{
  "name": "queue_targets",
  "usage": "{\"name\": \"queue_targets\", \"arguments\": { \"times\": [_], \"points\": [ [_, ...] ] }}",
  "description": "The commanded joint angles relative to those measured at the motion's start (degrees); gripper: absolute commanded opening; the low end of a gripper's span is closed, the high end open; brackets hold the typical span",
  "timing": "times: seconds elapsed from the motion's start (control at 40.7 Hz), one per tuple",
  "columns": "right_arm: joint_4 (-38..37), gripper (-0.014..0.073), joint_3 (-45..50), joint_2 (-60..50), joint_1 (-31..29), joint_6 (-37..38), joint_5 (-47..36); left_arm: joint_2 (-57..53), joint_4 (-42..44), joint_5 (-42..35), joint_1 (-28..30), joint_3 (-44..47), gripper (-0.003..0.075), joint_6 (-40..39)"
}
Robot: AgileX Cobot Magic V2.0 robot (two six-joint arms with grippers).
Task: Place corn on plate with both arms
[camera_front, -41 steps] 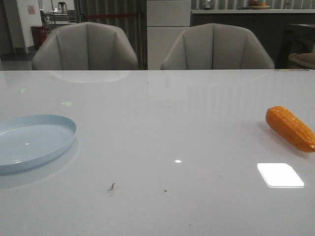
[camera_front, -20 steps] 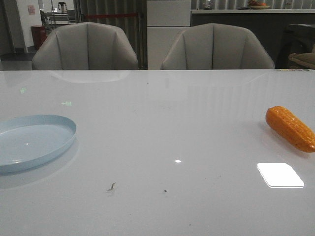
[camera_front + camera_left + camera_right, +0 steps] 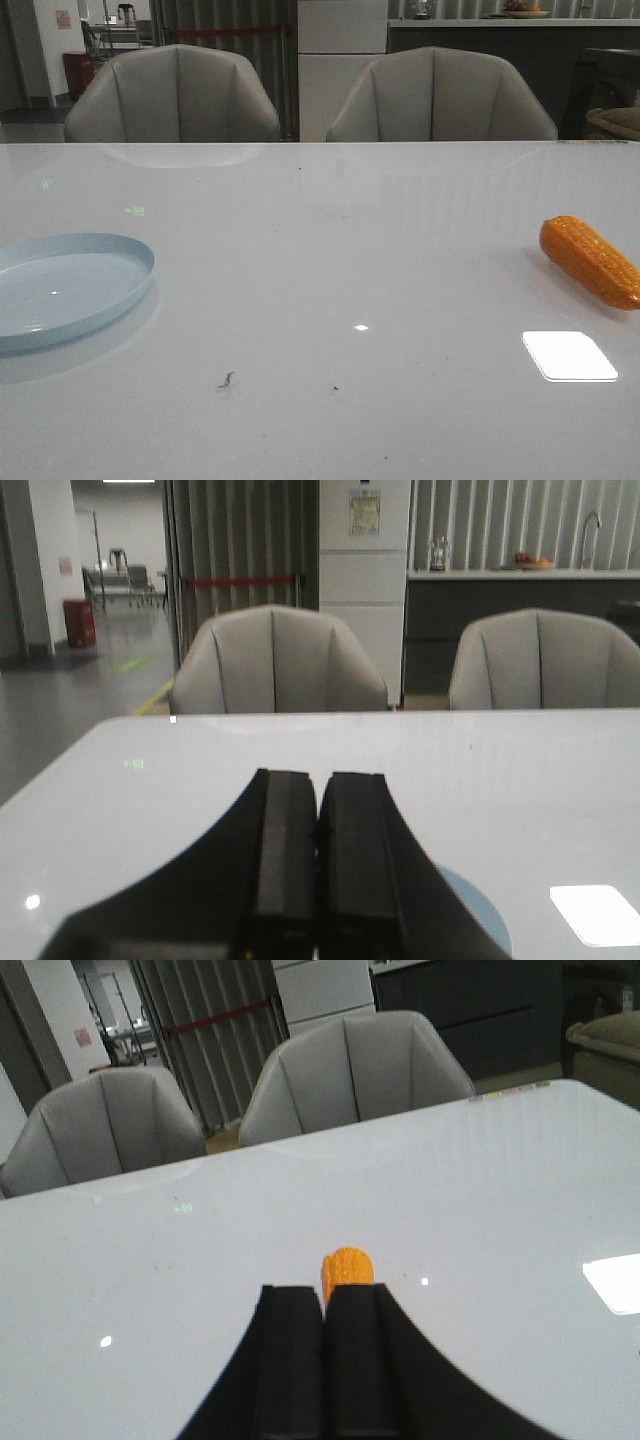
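Corn lying on white table at far right edge, well apart from plate. Going left to right: pale blue plate sitting at left edge, holding nothing; two grey chairs standing beyond far side. Left gripper showing fingers pressed together, clenched on nothing, plate edge peeking just beyond. Right gripper likewise clenched, gripping nothing, corn tip showing just past fingertips.

One corn, one plate — two chairs.
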Motion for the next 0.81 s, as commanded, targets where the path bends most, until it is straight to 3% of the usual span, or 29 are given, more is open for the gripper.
{"name": "queue_targets", "arguments": {
  "times": [0.0, 0.221, 0.393, 0.786],
  "points": [
    [0.0, 0.0066, -2.1, -1.5, -0.2, -0.2, -9.6, -1.0, 0.9, -9.1, 0.0, 0.7, 0.0094, -0.4],
    [-0.5, 0.0066, -10.8, -1.4, -0.2, -0.2, -6.6, -1.0, 2.3, -8.0, 0.0, -5.9, 0.0094, -0.4],
    [-2.7, 0.0066, -18.4, 1.8, -0.2, -0.3, 0.5, 0.7, 5.4, -0.5, 0.0, -12.9, 0.0094, -0.4],
    [-3.0, 0.0066, -32.8, 27.8, -0.2, -0.3, 1.6, 24.5, 5.6, 0.3, 0.0, -28.1, 0.0094, -0.4]
  ]
}}
